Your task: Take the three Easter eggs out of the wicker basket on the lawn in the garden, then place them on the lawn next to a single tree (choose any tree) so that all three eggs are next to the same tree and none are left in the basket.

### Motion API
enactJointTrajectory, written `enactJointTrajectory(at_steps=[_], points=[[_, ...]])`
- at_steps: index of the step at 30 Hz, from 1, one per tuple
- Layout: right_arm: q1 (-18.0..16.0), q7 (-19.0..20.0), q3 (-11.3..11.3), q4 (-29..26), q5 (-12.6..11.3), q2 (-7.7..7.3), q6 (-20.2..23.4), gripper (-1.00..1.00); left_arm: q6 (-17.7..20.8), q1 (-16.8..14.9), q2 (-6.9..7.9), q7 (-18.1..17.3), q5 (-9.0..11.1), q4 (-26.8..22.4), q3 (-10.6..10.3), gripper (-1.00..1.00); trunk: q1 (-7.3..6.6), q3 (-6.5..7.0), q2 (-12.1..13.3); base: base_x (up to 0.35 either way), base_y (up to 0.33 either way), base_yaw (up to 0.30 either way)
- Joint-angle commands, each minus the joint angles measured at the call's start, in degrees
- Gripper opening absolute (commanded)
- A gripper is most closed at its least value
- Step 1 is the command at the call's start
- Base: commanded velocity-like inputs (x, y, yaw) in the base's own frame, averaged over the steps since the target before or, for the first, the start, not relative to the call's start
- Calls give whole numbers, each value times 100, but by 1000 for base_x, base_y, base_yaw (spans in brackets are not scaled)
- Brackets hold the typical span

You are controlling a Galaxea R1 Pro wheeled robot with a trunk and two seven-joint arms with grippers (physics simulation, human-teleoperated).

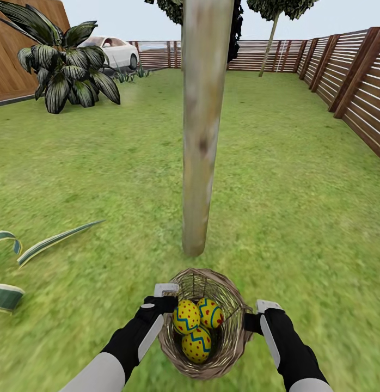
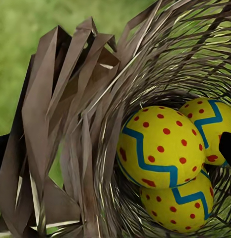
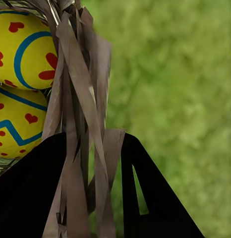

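The wicker basket (image 1: 229,318) sits low between my two arms, just in front of the tree (image 1: 202,136) with its pale trunk rising from the lawn (image 1: 299,218). Three Easter eggs lie inside it: one on the left (image 1: 186,317), one on the right (image 1: 210,312), one nearest me (image 1: 196,344). My left gripper (image 1: 167,298) is open and straddles the basket's left wall; the eggs (image 2: 160,146) lie between its fingers. My right gripper (image 1: 254,318) is shut on the right rim; woven strips (image 3: 90,148) are pinched between its dark fingers (image 3: 150,198).
A wooden fence (image 1: 353,92) runs along the right and back. A big dark-leaved plant (image 1: 70,65) and a white car (image 1: 116,51) stand at the back left. Striped leaves (image 1: 54,239) lie on the grass to the left. Open grass surrounds the trunk.
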Motion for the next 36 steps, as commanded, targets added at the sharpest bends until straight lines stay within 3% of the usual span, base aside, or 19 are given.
enactJointTrajectory(at_steps=[1, 8, 11, 16, 18, 19, 20, 21, 22, 24, 27, 32, 33, 36], points=[[0, 13, -21, 141, 10, 8, -44, -100, 19, -5, 4, 53, 62, -7, -36, 100, 1, -5, -1, 0, 0, 0], [0, 13, -23, 137, 10, 9, -44, -100, 10, -5, 4, 53, 60, -137, -39, 100, 1, -5, -1, 0, 0, 0], [0, 13, -21, 138, 10, 8, -44, -100, 51, 29, 91, 61, 67, -830, -48, 100, 1, -5, -1, 0, 0, 0], [0, 13, -23, 140, 10, 9, -44, -100, 76, 52, 169, 61, 76, -1348, -53, 100, 1, -5, -1, 0, 0, 0], [0, 13, -23, 141, 10, 8, -44, -100, 314, 172, 316, -33, 123, -2005, -60, 100, 1, -5, -1, 0, 0, 0], [0, 13, -23, 141, 10, 8, -44, -100, 580, 380, 442, -466, 304, -2573, -50, 100, 1, -5, -1, 0, 0, 0], [0, 13, -23, 141, 10, 8, -44, -100, 816, 569, 732, -1107, 620, -3102, -35, 100, 1, -5, -1, 0, 0, 0], [0, 13, -23, 141, 10, 8, -44, -100, 1043, 700, 1217, -1913, 1168, -3479, 5, 100, 1, -5, -1, 0, 0, 0], [0, 13, -23, 141, 10, 10, -44, -100, 1158, 756, 1728, -2747, 1979, -3629, 97, 100, 1, -5, -1, 0, 0, 0], [0, 12, -23, 141, 10, 9, -44, -100, 1212, 787, 2264, -3699, 3186, -3572, 185, 100, 1, -5, -1, 0, 0, 0], [0, 13, -22, 141, 11, 8, -47, -100, 1210, 794, 2409, -3963, 3533, -3524, 203, 100, 1, -5, -1, 0, 0, 0], [0, 13, -22, 141, 18, 8, -48, -100, 1206, 795, 2436, -4011, 3596, -3515, 205, 100, 1, -5, -1, 0, 0, 0], [0, 13, -22, 141, 19, 8, -48, 100, 1206, 795, 2437, -4014, 3600, -3515, 204, 100, 1, -5, -1, 0, 0, 0], [0, 13, -23, 141, 19, 9, -45, 100, 1206, 795, 2439, -4015, 3603, -3514, 202, 100, 1, -5, -1, 0, 0, 0]])
